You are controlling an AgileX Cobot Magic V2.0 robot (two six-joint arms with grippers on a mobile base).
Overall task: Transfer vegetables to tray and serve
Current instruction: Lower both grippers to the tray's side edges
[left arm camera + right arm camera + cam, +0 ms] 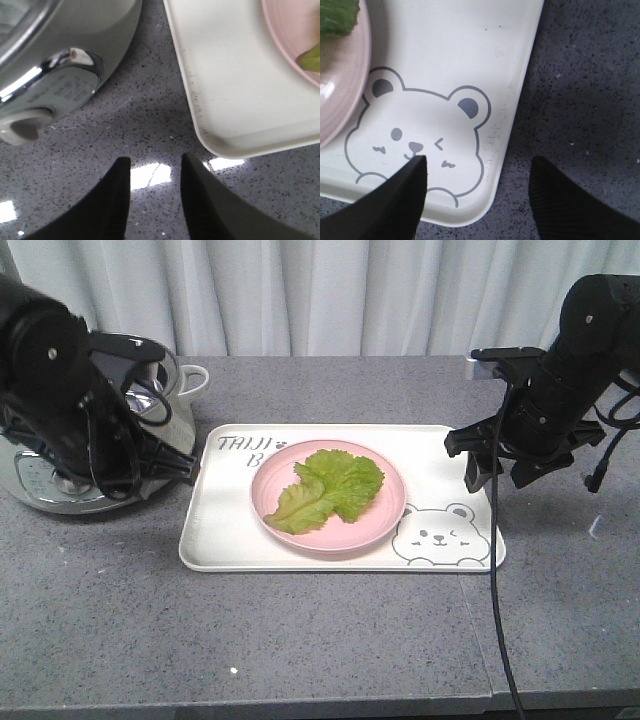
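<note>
The vegetables [330, 490] lie on the pink plate [330, 546] in the middle of the tray [230, 540], so the serving lift looks like the step left. In the front view the tray's long axis runs 9 to 3 o'clock. The right pincer [480, 170], jaws wide apart, straddles the 3 o'clock rim. The left pincer [156, 162], narrowly parted, hangs over bare surface [300, 640], with the tray corner at its 1 o'clock.
</note>
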